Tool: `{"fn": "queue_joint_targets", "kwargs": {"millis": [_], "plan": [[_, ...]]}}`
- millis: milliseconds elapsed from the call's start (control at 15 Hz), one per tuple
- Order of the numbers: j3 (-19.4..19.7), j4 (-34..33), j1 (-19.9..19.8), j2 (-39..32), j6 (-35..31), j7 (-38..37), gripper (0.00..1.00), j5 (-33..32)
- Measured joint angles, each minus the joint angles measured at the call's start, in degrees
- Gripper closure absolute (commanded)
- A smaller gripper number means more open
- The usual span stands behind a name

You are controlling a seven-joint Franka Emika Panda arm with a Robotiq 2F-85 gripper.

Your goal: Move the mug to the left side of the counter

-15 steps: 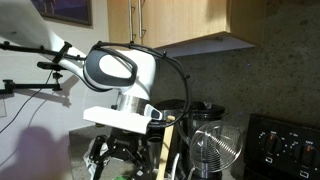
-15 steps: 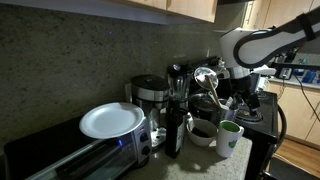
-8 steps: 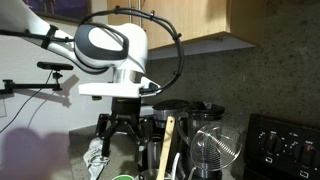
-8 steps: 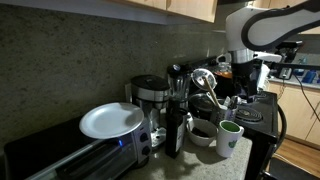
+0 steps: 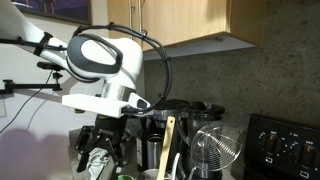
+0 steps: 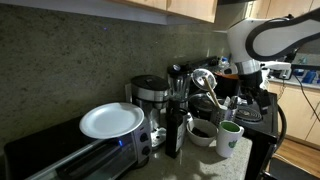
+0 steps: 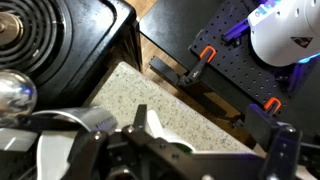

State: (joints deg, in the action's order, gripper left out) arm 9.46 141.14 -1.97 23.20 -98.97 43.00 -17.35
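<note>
The mug (image 6: 229, 138) is white with a green inside and stands on the pale speckled counter (image 6: 197, 166) in front of the blender. In the wrist view only part of its white rim (image 7: 152, 125) shows behind the gripper's frame, on the counter (image 7: 130, 88). My gripper (image 6: 248, 100) hangs above the mug and apart from it. Its fingers are spread wide and hold nothing, in an exterior view (image 5: 101, 158) and in the wrist view (image 7: 210, 150).
A toaster oven (image 6: 70, 155) carries a white plate (image 6: 111, 120). A coffee maker (image 6: 148, 97) and a blender (image 6: 178, 95) stand along the dark wall. A bowl (image 6: 201, 131) sits next to the mug. A black stove (image 7: 60, 40) adjoins the counter's edge.
The arm rose and then swung sideways with the gripper open. The mug has not moved.
</note>
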Motion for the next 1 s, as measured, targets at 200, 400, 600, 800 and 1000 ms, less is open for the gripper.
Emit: {"fn": "queue_joint_targets", "kwargs": {"millis": [200,400,600,800,1000], "plan": [[1.9,4.08,-0.74,-0.09,-2.94,0.02,0.0,-0.32],[3.41,7.16,-1.36,-0.52,-7.52,0.41,0.0,-0.32],[3.75,8.83,-1.29,-1.71,-13.12,0.43,0.0,1.27],[3.77,10.26,-1.29,-3.43,-19.16,0.44,0.0,2.46],[3.91,11.58,-1.57,-5.59,-24.55,0.44,0.0,2.48]]}}
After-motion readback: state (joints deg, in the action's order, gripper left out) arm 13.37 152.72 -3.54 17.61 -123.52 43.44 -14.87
